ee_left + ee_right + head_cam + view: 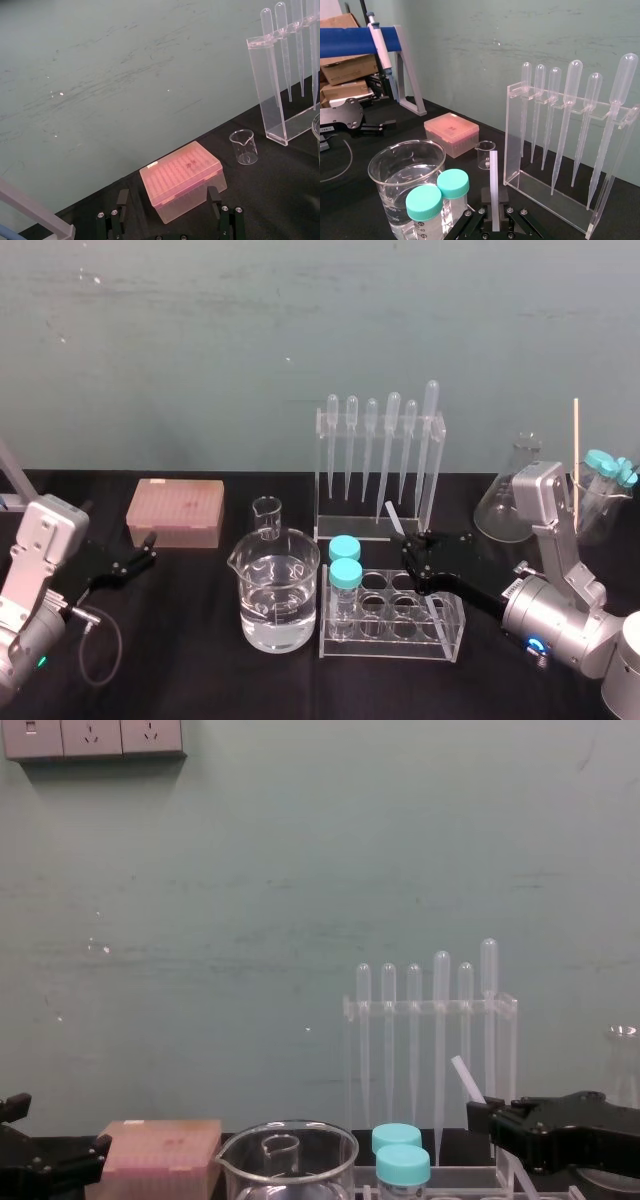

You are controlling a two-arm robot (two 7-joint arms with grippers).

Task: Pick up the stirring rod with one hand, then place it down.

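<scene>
Your right gripper point(413, 540) is clamped narrow on the rod point(392, 513). In the right wrist view the rod stands straight up between the two fingers, pinched high on its length. From the chest view it leans a little, top end up and to the gripper's left. A long part reaches down under the fingers.

The rod isn't lifted yet, so I judge the pick-up not done. The gripper hangs over the tube rack point(440, 625), which is right below it. The pipette rack point(322, 470) is just beyond the fingertips, near but not touching as far as I can tell. The beaker point(275, 590) with water is off to the gripper's left, and two capped tubes stand between them.

What's left is the lift, then the put-down, and nothing of that is started yet. You need bare table point(180, 670) for it, and there's none directly under the gripper. I'd expect you to move clear of the tube rack before lowering. Watch the rod's top near the pipettes, since a thin rod could also roll once it's released.

Your left gripper point(148, 546) is parked well to the left, fingers spread wide and holding nothing. The pink box point(175, 510) sits just ahead of it.
</scene>
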